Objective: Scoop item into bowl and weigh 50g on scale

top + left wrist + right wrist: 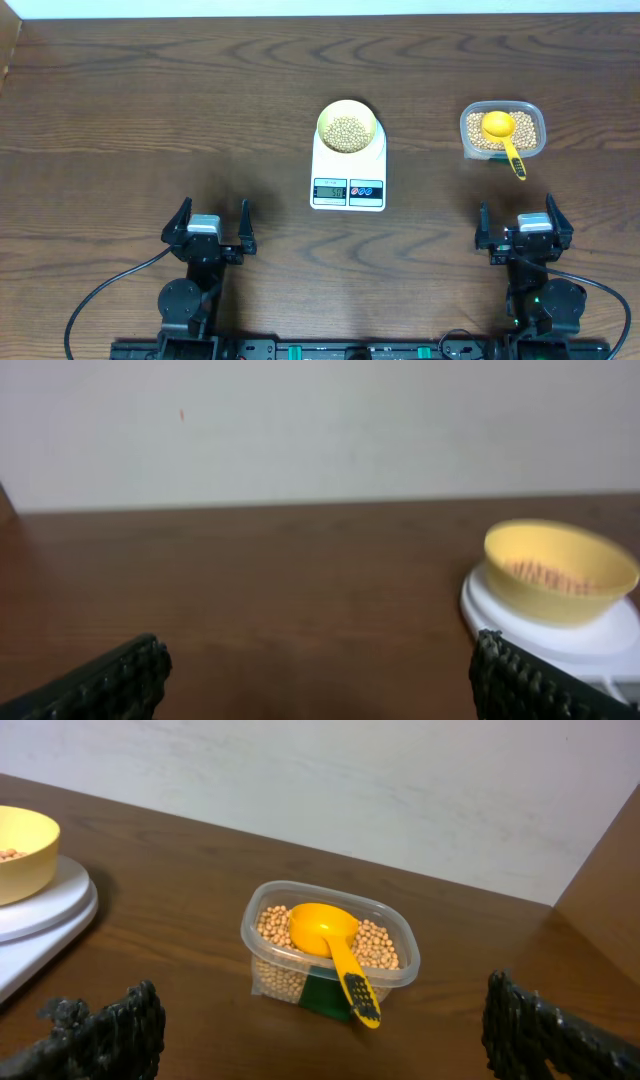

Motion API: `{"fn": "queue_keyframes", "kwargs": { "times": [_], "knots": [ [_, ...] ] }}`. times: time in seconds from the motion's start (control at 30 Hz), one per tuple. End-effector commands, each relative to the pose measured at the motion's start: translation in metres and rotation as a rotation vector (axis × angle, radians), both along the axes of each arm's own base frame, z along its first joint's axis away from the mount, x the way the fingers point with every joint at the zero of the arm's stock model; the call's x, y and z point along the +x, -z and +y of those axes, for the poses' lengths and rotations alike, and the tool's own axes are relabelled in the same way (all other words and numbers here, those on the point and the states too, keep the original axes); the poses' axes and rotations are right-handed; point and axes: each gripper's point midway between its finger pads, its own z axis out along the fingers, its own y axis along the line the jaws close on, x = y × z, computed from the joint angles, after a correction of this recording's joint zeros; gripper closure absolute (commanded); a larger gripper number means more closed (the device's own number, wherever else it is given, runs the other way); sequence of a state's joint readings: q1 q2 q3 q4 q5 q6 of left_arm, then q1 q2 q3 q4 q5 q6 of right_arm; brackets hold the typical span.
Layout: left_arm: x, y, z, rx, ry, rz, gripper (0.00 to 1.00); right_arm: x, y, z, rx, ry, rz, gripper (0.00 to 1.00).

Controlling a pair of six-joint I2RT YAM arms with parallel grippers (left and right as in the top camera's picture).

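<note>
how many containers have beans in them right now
2: the pale yellow bowl sitting on the white scale at centre, and the clear tub to its right, where the yellow scoop rests.

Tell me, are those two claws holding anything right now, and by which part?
Nothing is held. The left gripper and the right gripper both stand open and empty, and the scoop lies untouched in the tub.
</note>
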State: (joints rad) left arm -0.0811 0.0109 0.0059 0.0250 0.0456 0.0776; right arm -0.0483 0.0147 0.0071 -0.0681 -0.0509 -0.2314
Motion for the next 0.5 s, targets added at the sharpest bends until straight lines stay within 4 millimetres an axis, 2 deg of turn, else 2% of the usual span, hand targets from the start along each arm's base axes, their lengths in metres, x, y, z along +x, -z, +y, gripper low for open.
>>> {"fn": "queue_keyframes", "kwargs": {
  "times": [0.0,0.13,0.47],
  "knots": [
    [0.000,0.000,0.003,-0.008,-0.014,-0.002,0.02,0.000,0.000,-0.001,-0.010,0.005,-0.002,0.01],
    [-0.003,0.023,0.003,0.000,-0.014,0.090,0.03,0.000,0.000,-0.001,-0.010,0.005,-0.002,0.01],
    [-0.003,0.022,0.003,0.000,-0.015,0.087,0.02,0.000,0.000,-0.001,-0.010,0.005,-0.002,0.01]
  ]
}}
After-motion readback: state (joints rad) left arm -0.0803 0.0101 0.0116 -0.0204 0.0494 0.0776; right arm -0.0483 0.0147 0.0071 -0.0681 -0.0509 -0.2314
